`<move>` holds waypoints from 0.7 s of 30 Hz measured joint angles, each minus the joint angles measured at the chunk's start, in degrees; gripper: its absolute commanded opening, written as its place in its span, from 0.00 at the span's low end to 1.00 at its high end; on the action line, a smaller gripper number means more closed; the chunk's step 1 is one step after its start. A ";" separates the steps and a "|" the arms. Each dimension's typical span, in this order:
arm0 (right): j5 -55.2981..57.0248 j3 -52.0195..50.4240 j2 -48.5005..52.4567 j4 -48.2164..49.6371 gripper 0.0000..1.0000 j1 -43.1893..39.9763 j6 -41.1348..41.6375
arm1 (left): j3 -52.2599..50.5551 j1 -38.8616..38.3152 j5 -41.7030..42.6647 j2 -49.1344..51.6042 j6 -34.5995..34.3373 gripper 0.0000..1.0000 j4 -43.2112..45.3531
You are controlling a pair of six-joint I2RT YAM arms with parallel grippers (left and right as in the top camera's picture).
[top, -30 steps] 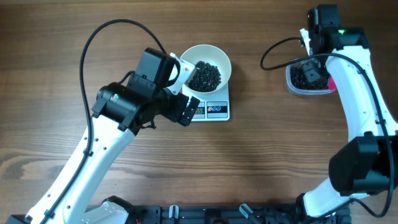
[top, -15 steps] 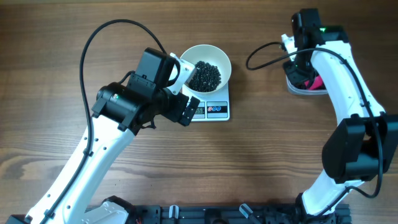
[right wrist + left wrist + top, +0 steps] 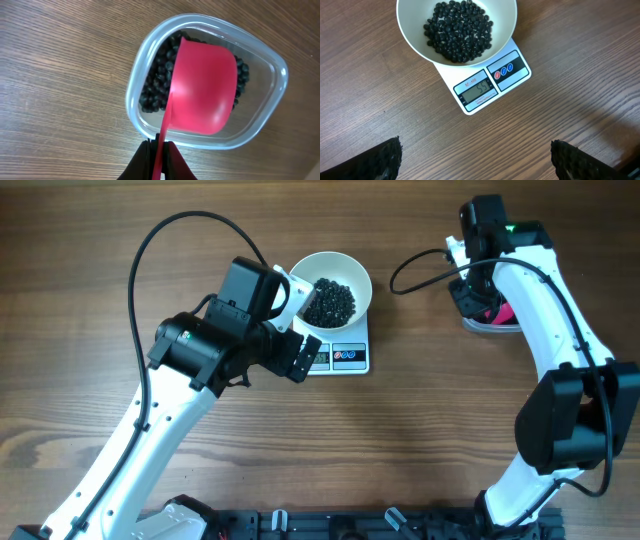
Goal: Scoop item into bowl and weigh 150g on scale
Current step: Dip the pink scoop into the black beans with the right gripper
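While pinching scoop (image 3: 202, 87), end effector (image 3: 159, 145) hovers

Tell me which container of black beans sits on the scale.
The round white bowl sits on the scale; the clear tub rests on the table.

Robotics lab: left arm (image 3: 150, 430) and right arm (image 3: 556, 310) at wooden table (image 3: 420, 442).

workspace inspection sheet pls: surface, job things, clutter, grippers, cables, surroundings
surface: wooden table
job's things: white bowl holding black beans sits on the scale; clear tub holds more beans, pink scoop over them
clutter: nothing seen
grippers: left gripper open, empty, near the scale; right gripper shut on the scoop's handle
cables: left cable arcs over the table; right cable loops beside the tub
surroundings: nothing seen
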 measured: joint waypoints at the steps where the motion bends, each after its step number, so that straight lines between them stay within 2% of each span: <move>1: -0.61 0.00 0.02 0.00 0.04 0.00 -0.39 | 0.00 0.00 0.00 0.00 0.00 1.00 0.00; 5: -4.74 0.00 0.09 0.00 0.04 -0.52 -2.29 | 0.00 0.00 0.00 0.00 0.00 1.00 0.00; 21: -25.40 0.13 0.09 -1.66 0.04 -12.90 -6.88 | 0.00 0.00 0.00 0.00 0.00 1.00 0.00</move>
